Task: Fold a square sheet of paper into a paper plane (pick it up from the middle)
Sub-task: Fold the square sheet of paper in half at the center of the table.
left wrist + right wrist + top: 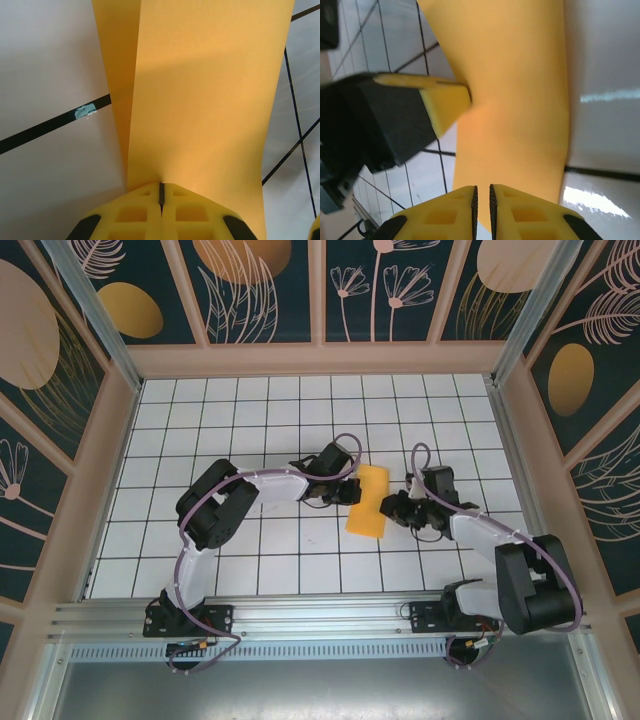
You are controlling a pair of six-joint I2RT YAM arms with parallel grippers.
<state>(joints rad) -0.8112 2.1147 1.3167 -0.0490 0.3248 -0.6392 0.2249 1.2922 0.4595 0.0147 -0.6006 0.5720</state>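
Square sheet of paper (367,502): one (doubled over), left gripper (161,191) pinching

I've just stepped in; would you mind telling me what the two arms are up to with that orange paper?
Both arms are working on an orange sheet of paper near the middle of the gridded table. It is folded over into a narrower, layered strip, with no plane shape yet. The left gripper has its jaws shut on one edge of it. The right gripper sits at the opposite side, jaws nearly together; whether they pinch the paper is unclear.
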